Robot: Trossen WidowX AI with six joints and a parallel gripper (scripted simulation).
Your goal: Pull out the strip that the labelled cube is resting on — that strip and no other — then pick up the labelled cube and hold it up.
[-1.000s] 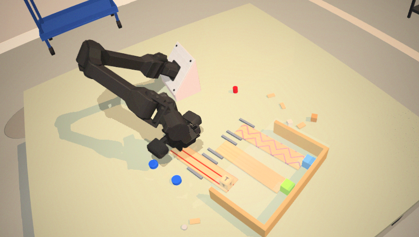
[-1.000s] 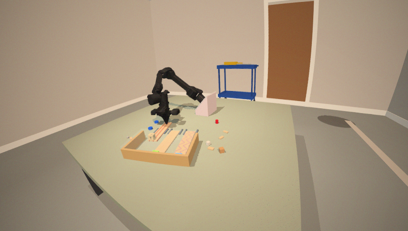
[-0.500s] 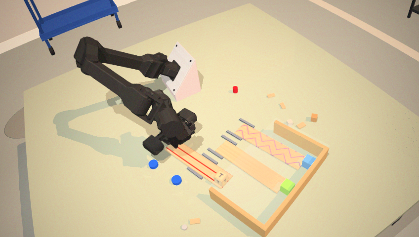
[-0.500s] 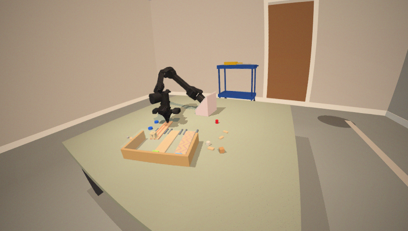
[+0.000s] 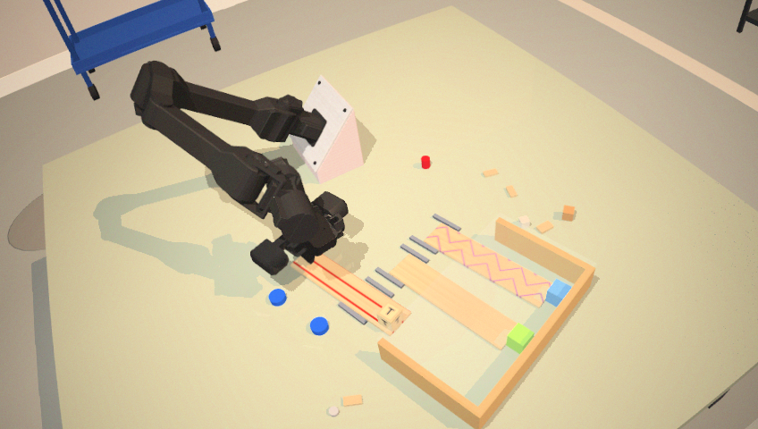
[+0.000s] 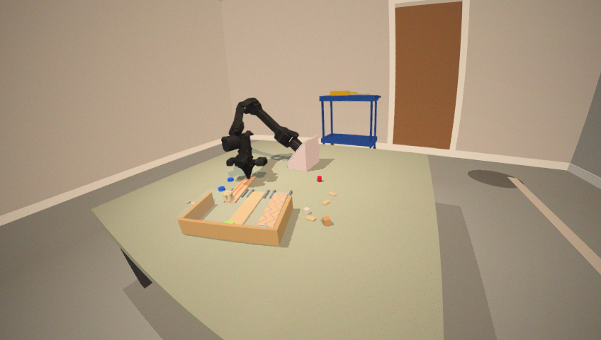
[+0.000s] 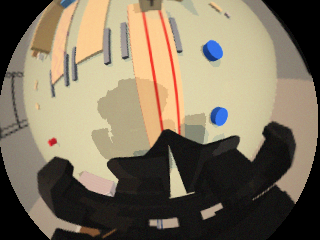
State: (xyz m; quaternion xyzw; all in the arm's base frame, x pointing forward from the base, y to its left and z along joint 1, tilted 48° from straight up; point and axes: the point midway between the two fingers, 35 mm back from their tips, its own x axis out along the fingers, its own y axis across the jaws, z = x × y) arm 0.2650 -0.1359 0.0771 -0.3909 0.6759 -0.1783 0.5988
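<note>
One arm only, so no choice of side. Its gripper is down on the near end of the red-lined strip, fingers drawn fully together with hardly any gap; the strip is thin, and the wrist view shows the tips meeting right at the strip's end, so I judge it pinched between them, though the contact itself is too small to see. From the fingertips the strip runs straight away from the wrist, long axis in line with the gripper's reach, passing between two short grey bars that flank it like guides. Labelled cube sits at the strip's far end, upright, marked T, just outside the open mouth of the wooden tray and near its left wall end. Two other strips, a plain one and a zigzag one, lie parallel to the right, each reaching into the tray toward a green cube and a blue cube. Two blue discs lie just left of the red-lined strip. Judgement: pulling is along the strip's length, back toward the arm's base; afterwards the cube lies directly ahead, a full strip-length away.
</note>
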